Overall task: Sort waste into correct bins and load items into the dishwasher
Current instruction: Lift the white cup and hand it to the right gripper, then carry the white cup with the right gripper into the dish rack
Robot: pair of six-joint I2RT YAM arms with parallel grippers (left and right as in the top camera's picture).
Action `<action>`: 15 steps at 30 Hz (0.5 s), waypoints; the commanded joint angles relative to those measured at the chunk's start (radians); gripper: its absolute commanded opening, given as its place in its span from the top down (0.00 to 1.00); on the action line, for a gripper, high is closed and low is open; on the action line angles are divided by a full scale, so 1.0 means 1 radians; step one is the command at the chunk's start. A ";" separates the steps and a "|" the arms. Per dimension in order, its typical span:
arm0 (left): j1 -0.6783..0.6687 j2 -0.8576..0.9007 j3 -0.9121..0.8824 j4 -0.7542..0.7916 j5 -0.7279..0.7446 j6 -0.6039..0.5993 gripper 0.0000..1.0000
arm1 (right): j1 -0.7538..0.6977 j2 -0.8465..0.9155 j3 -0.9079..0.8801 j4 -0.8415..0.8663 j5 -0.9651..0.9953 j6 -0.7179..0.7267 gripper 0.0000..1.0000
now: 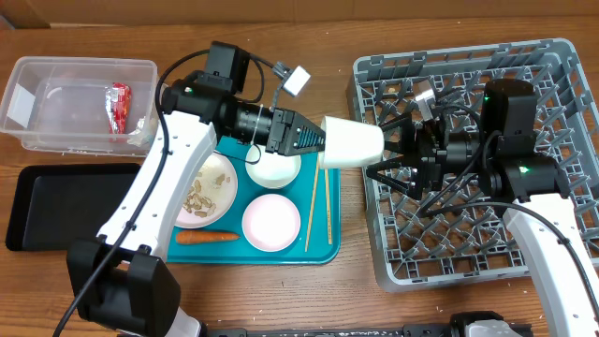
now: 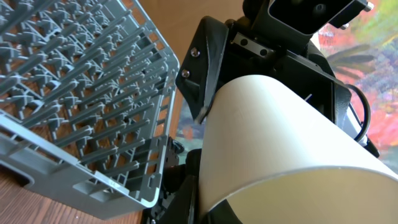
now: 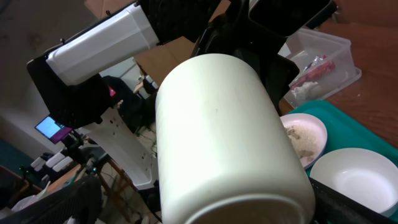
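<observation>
My left gripper [image 1: 314, 139] is shut on the rim of the small white cup [image 1: 353, 142], which it holds on its side in the air between the teal tray and the dishwasher [image 1: 367, 245]. The cup's base points at my right gripper [image 1: 386, 150]. That gripper is open, one finger on each side of the base. In the left wrist view the cup [image 2: 273, 143] fills the frame beside the dishwasher [image 2: 81, 93]. In the right wrist view the cup [image 3: 230, 137] hides most of the fingers. The wrapper [image 1: 121, 105] lies in the clear tub [image 1: 56, 70].
On the teal tray [image 1: 323, 251] are the plate [image 1: 223, 170] with food scraps [image 1: 198, 198], a white bowl [image 1: 274, 168], a pinkish bowl [image 1: 271, 223], a carrot [image 1: 208, 237] and two chopsticks [image 1: 314, 211]. The black tray [image 1: 65, 206] sits front left.
</observation>
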 commanded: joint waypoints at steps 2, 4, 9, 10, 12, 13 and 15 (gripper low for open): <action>-0.032 0.009 0.021 0.068 0.020 -0.098 0.96 | 0.000 -0.003 0.026 0.006 -0.051 -0.010 0.02; -0.042 0.009 0.021 0.099 0.018 -0.129 0.96 | 0.000 -0.003 0.026 0.006 -0.050 -0.011 0.07; -0.050 0.009 0.021 0.138 0.018 -0.164 0.96 | 0.000 -0.003 0.026 0.006 -0.048 -0.011 0.20; -0.050 0.009 0.021 0.137 0.018 -0.164 0.96 | 0.000 -0.003 0.026 0.006 -0.048 -0.011 0.21; -0.050 0.009 0.021 0.134 0.018 -0.165 0.96 | 0.000 -0.003 0.026 0.011 -0.047 -0.011 0.21; -0.050 0.009 0.021 0.132 0.018 -0.164 0.96 | 0.000 -0.003 0.026 0.017 -0.047 -0.011 0.21; -0.051 0.009 0.021 0.128 0.018 -0.164 0.96 | 0.000 -0.003 0.026 0.043 -0.047 -0.010 0.21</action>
